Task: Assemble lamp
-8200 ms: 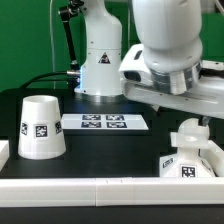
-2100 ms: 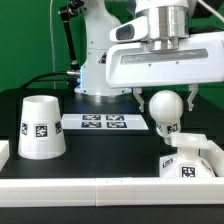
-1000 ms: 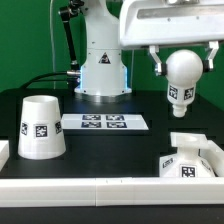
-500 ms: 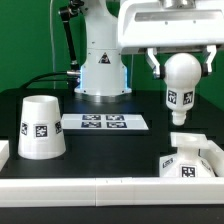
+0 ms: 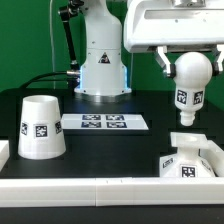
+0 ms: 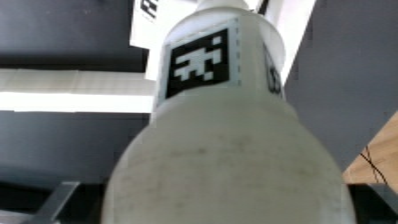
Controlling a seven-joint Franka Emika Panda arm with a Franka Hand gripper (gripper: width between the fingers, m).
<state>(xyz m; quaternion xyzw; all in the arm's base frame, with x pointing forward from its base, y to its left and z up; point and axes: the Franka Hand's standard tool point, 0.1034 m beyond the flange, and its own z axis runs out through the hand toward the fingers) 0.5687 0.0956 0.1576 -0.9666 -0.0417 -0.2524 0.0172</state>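
Note:
My gripper (image 5: 190, 66) is shut on the round top of the white bulb post (image 5: 189, 88) and holds it upright in the air at the exterior view's right, its lower end a little above the flared square base (image 5: 192, 158). The base stands on the black table near the front wall. The large cone shade (image 5: 41, 127) stands on the table at the exterior view's left. In the wrist view the bulb post (image 6: 222, 130) fills the picture, its tag facing the camera; the finger tips show at the bottom corners.
The marker board (image 5: 104, 122) lies flat in the middle of the table. The glossy robot pedestal (image 5: 101, 60) stands behind it. A low white wall (image 5: 100, 186) runs along the table's front edge.
The gripper has lifted the bulb post off the table and carried it toward the exterior view's right. Shade and base have not moved.

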